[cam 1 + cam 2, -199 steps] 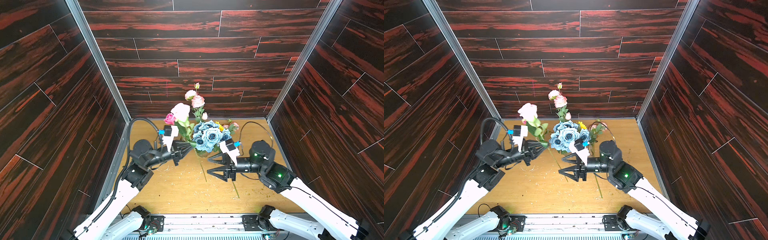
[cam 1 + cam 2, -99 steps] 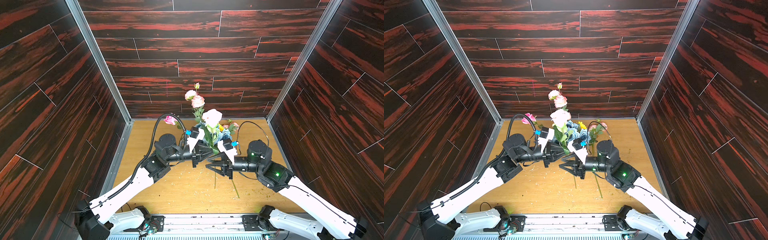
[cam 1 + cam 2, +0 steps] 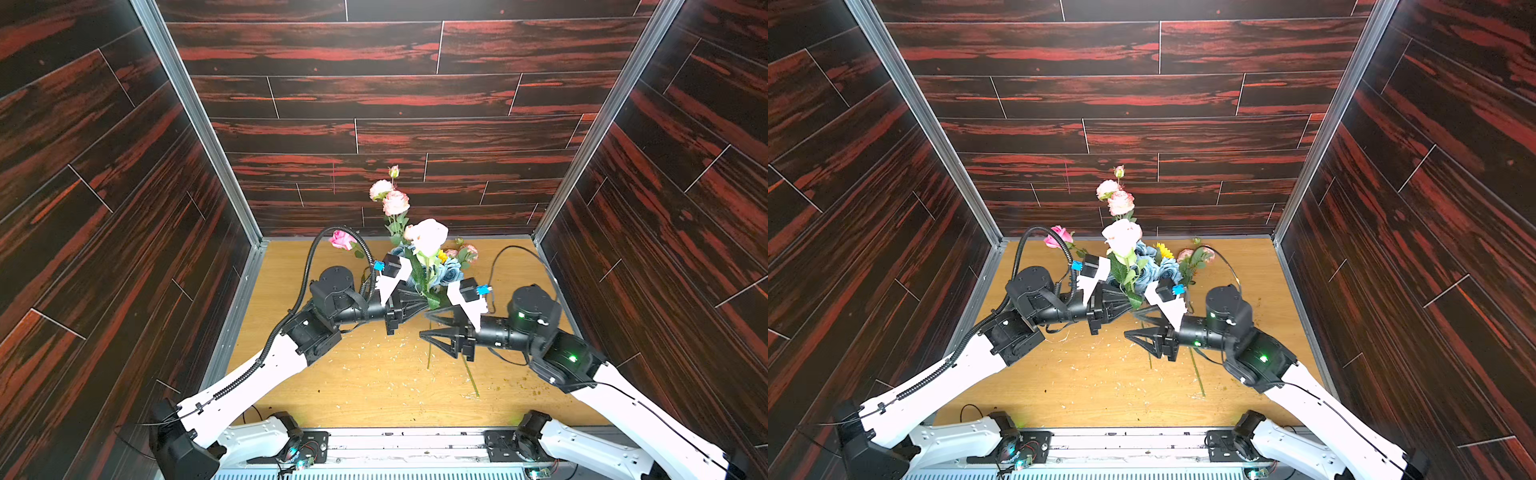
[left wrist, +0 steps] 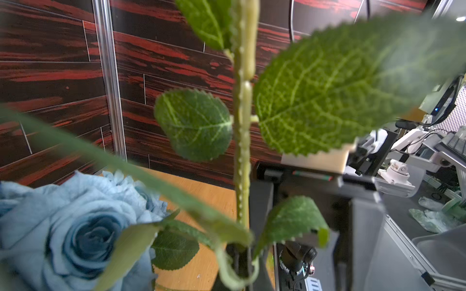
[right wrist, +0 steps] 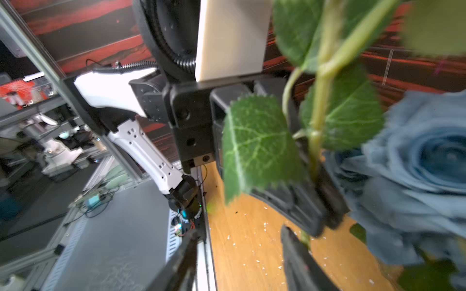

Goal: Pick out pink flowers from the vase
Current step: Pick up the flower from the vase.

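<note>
Blue bouquet point(image 3: 446, 272) hogs the middle of the counter point(image 3: 332, 386) and hides the vase completely. Of the pink flowers point(image 3: 395, 201), tall ones poke up behind it, the bright rose point(image 3: 343, 240) sits off left, and one pale bloom point(image 3: 428, 237) is held upright by its stem point(image 4: 242, 141) in the clamped left pincer point(image 3: 424, 302). I'd guess it's featherweight, with a springy stem and snaggy leaves point(image 4: 194, 126), so grab bare stem, never petals. The right pincer point(image 3: 430, 326) gapes empty just below. A second ago that bloom was held out to the left; now it's over the bouquet.

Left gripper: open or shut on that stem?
Shut: left gripper pinches the pink flower by its stem, per left wrist view.
</note>
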